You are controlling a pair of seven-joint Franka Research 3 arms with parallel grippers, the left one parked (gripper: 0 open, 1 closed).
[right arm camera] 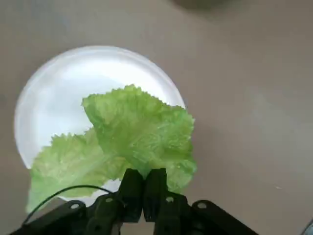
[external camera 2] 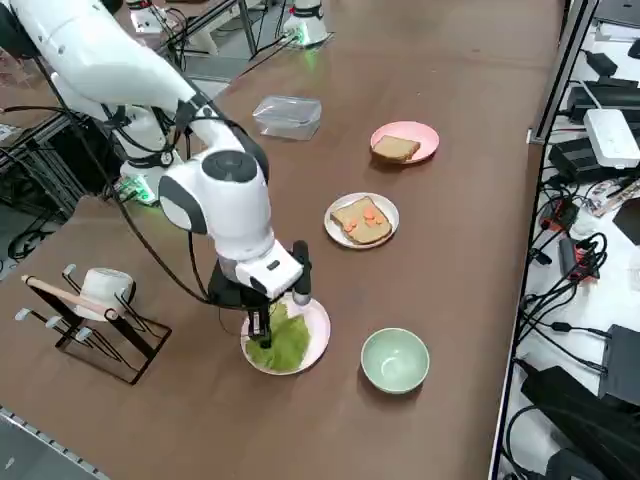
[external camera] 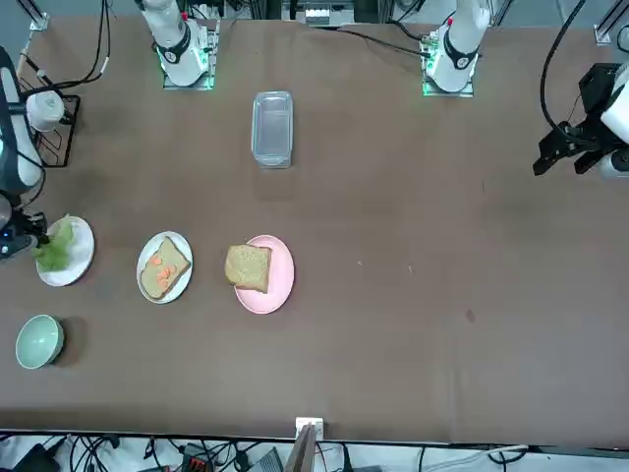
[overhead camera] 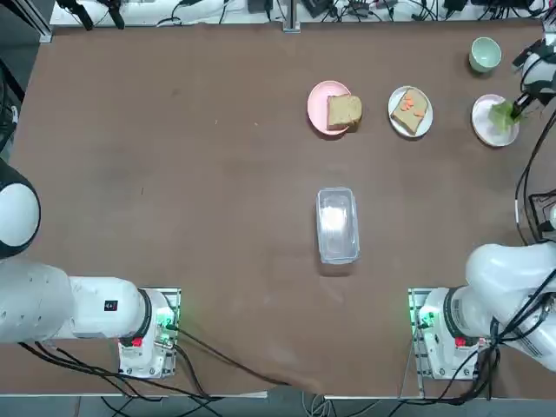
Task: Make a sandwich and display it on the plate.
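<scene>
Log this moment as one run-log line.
right hand: shut on lettuce leaf | lettuce: on white plate | toast with orange filling: on middle plate | plain toast: on pink plate

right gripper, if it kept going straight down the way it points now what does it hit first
The right gripper points down, shut on the lettuce leaf. Going on, it would probably press the leaf into the white plate underneath.

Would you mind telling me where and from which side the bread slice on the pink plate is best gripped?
Grip the bread slice across its two flat side crusts, coming straight down from above. It lies flat, overhanging the pink plate, so its edges are free; the right gripper, shut on the lettuce leaf, must first let go.
</scene>
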